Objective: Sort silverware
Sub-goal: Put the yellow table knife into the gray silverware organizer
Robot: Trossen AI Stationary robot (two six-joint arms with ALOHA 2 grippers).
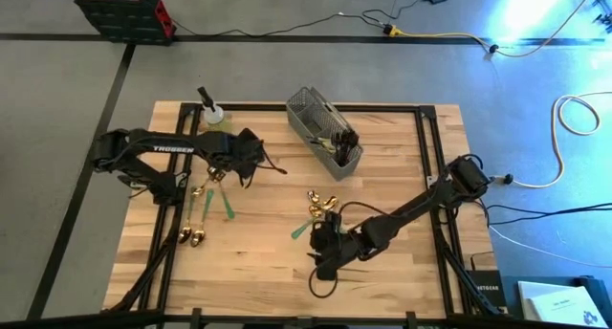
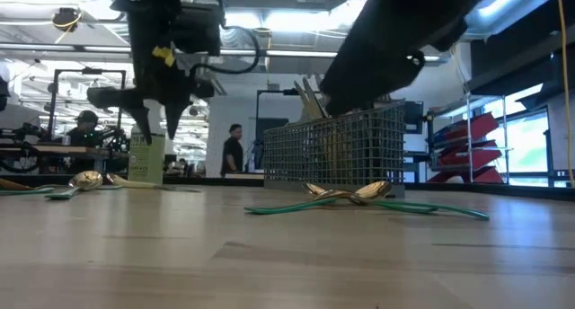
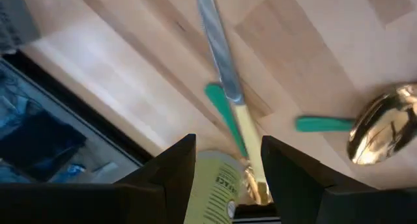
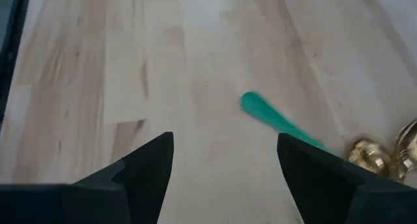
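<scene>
Near the far edge of the wooden table (image 1: 402,272), the grey wire-mesh caddy (image 1: 325,133) stands at an angle, with a few dark and gold utensils (image 1: 338,138) poking out of its right end. Loose silverware lies in two clusters. At centre, shiny gold spoon bowls (image 1: 320,203) and a slim green handle (image 1: 302,230) lie just beside the right gripper (image 1: 322,245), whose fingers stand apart with nothing between them. To the left, gold spoons (image 1: 194,236) and green-handled pieces (image 1: 228,203) lie below the left gripper (image 1: 218,174), which hangs just above the table with a cream-handled knife (image 3: 225,74) lying below its parted fingers. A spray bottle (image 1: 211,114) stands close behind it. Bare planks stretch along the near edge.
</scene>
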